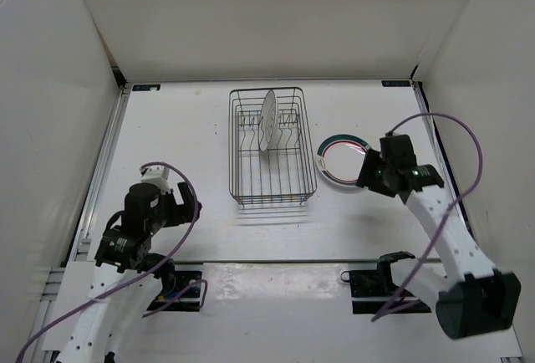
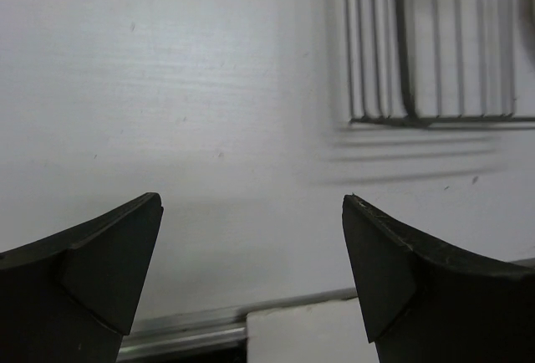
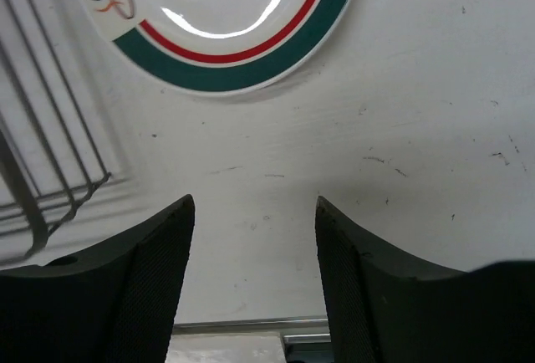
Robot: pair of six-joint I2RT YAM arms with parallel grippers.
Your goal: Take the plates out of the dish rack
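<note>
The right gripper [image 1: 365,176] partly hides a ringed plate [image 1: 338,161]

The dish rack [image 1: 272,147] is thin dark metal wire, dull rather than shiny. The ringed plate [image 3: 226,20] is glossy glazed ware (a bright glare streak sits on its white centre). The plain white plate [image 1: 269,119] looks smooth too. The table [image 3: 401,129] is matt white, faintly scuffed and specked. The right gripper [image 3: 255,200] has dark fingers [image 3: 155,283] with a fine dotted grain. The left gripper [image 2: 251,200] has smooth, matt black ones. A brushed metal rail [image 2: 180,338] edges the table.
</note>
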